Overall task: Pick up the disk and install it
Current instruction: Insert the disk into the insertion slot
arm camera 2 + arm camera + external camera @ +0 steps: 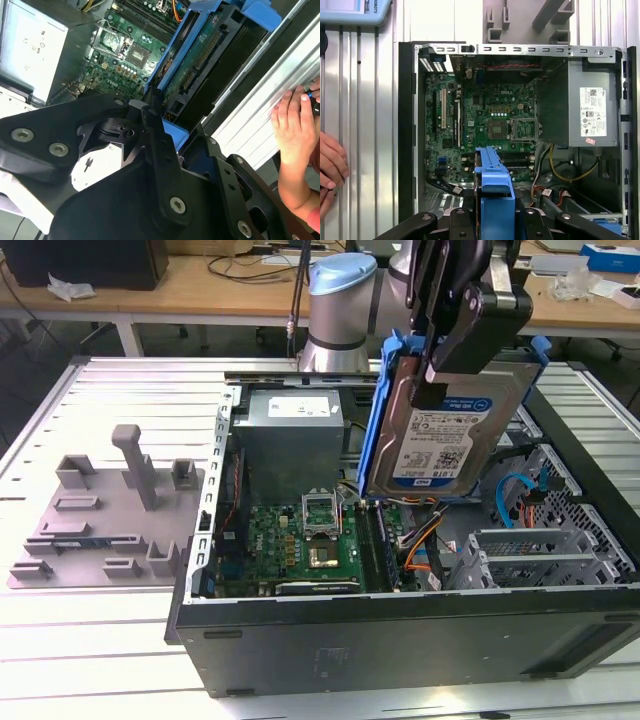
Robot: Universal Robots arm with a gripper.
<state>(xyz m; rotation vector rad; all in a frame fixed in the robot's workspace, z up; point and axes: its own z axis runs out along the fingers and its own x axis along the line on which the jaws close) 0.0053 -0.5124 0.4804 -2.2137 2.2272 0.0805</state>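
We see the disk [440, 445], silver with blue rails, hanging upright in the air over the open computer case [400, 640], above its motherboard [300, 540]. The hand [440, 380] is clamped on the disk's upper part. A person's hand [292, 125] rests on the ribbed counter [100, 660] beside the case.

Silver arm [335, 340] with pale blue joint cap [342, 272]; black claw [432, 385] with silver screws [177, 204].
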